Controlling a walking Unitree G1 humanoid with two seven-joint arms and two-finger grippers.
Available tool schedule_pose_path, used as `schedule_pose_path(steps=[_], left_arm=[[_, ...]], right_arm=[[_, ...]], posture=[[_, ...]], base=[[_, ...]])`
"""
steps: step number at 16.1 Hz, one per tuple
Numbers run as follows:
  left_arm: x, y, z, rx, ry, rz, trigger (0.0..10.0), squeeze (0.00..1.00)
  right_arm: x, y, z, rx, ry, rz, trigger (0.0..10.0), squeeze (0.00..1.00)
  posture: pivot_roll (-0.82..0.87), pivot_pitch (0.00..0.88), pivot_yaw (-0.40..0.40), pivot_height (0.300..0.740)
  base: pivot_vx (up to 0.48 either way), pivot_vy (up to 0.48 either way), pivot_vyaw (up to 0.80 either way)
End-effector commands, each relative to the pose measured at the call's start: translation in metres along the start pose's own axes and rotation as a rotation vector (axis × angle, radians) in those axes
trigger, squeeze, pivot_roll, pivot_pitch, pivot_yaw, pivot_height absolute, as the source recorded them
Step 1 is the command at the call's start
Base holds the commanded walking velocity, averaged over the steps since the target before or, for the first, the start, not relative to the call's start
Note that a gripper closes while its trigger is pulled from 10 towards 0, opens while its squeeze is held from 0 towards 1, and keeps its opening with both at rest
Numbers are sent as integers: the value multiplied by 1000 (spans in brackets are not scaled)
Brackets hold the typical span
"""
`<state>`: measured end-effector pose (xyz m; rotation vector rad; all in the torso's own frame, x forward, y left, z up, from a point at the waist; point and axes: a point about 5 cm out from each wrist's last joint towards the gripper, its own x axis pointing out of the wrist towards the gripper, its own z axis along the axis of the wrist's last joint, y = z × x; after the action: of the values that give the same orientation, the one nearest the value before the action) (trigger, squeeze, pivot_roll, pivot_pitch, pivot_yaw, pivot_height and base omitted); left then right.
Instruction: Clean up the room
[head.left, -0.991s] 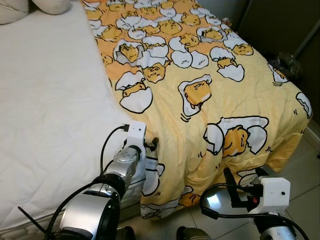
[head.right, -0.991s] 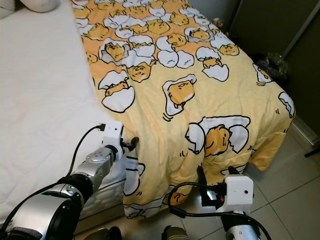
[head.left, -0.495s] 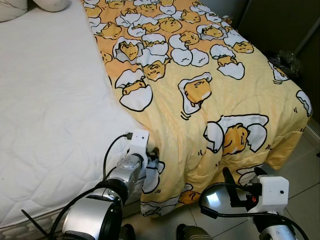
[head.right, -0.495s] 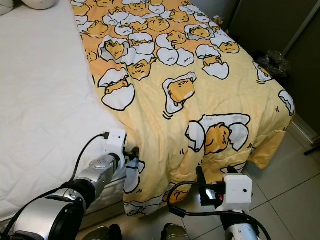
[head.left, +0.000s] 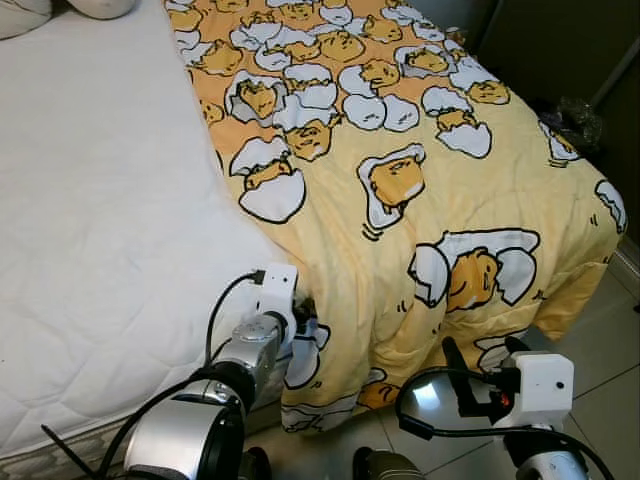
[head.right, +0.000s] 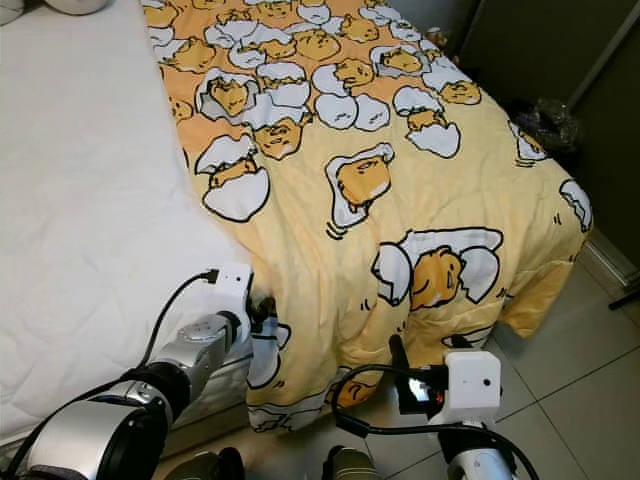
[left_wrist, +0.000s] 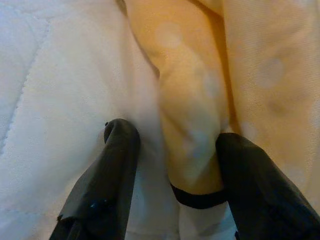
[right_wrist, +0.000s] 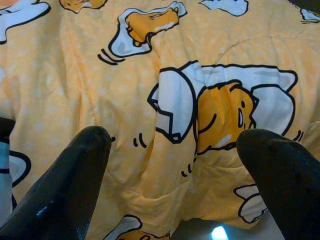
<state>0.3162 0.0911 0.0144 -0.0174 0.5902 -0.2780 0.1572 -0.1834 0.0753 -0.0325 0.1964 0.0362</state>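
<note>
Quilt (head.left: 420, 180): yellow, lay over the bed's (head.left: 90, 220) right half.
Left gripper (left_wrist: 172, 165): at the bed's foot, fingers spread around the quilt's edge fold.
Right gripper (right_wrist: 175, 165): wide open, off the bed's foot, just short of the quilt.

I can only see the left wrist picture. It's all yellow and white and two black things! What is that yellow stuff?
Observer: It's a yellow blanket with cartoon egg pictures, spread over the right half of a bed.
Child: And the white?
Observer: That's the bare white mattress on the bed's left half.
Child: Where's the other robot hand?
Observer: The right gripper is open, hanging near the blanket's drooping foot end, above the tiled floor.
</note>
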Motion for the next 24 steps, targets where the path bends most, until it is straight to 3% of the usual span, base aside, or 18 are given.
schedule_pose_path(steps=[1, 6, 12, 16, 18, 20, 24], left_arm=[[0, -10, -8, 7, 23, -45, 0, 0], [0, -14, -8, 11, 15, -74, 0, 0], [-1, -11, -10, -58, 1, -76, 0, 0], [-3, 4, -9, -87, -38, -17, 0, 0], [-8, 23, -11, -110, -61, 72, 0, 0], [-14, 39, -19, -74, -74, 131, 0, 0], [-20, 48, -26, 18, -95, 133, 0, 0]], right_arm=[[-2, -1, 0, -2, 11, 2, 10000, 0], [-1, -2, -3, -2, 17, 3, 10000, 0], [4, -1, -4, 5, 14, 14, 10000, 0], [13, 2, -4, 13, 8, 28, 10000, 0], [17, 4, -5, 19, 3, 34, 10000, 0], [21, 6, -5, 24, -3, 42, 10000, 0], [27, 9, -5, 26, -10, 59, 10000, 0]], posture=[[-326, 149, -25, 740], [-330, 142, -24, 740], [-305, 129, -18, 740], [-275, 119, -12, 740], [-254, 112, -8, 740], [-238, 106, -7, 740], [-211, 91, -9, 740]], base=[[0, 0, 0], [0, 0, 0], [0, 0, 0], [0, 0, 0], [0, 0, 0], [0, 0, 0], [0, 0, 0]])
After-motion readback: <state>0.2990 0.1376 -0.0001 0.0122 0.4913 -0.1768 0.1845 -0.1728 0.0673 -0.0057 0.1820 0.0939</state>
